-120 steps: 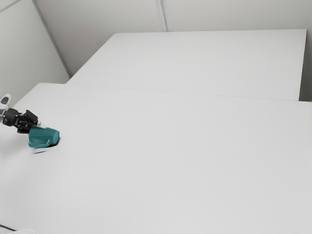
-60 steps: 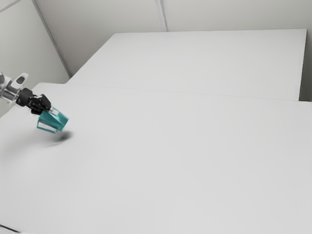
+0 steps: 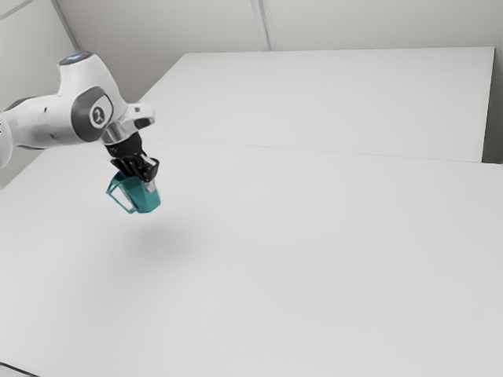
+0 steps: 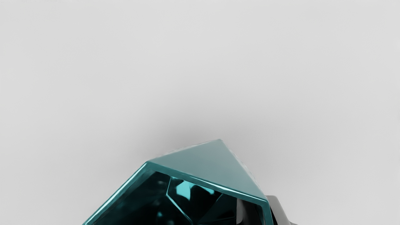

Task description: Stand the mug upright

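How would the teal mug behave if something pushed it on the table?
The mug would probably feel stiff, as its walls look hard and glossy. Its flat, faceted sides should make it slide or tip rather than roll. The handle sticks out on one side, so a push there might turn it.

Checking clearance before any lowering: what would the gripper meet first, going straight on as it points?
Likely the white tabletop, reached first by the teal mug held by the gripper, which points down; the gap is hard to judge.

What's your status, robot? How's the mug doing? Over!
Tool shut on mug. Mug in the air above table, mouth upward, leaning a bit. Not set down yet. Over.
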